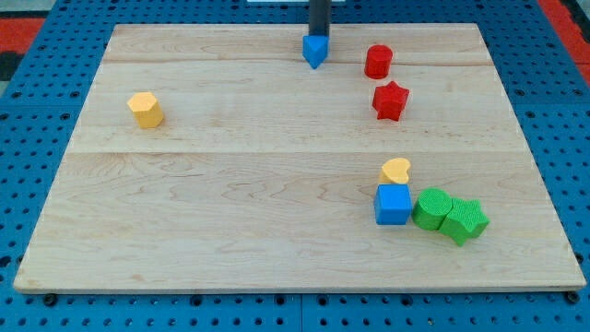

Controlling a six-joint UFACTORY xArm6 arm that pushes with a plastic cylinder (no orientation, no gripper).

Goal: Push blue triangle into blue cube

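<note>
Tool tip (318,35) touches blue triangle (315,51) — blue cube (393,204) far below, red blocks (390,100) beside the path.

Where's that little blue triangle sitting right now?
The blue triangle sits near the view's top edge of the wooden board, about the middle, directly under my tip, with the red cylinder to its right.
</note>
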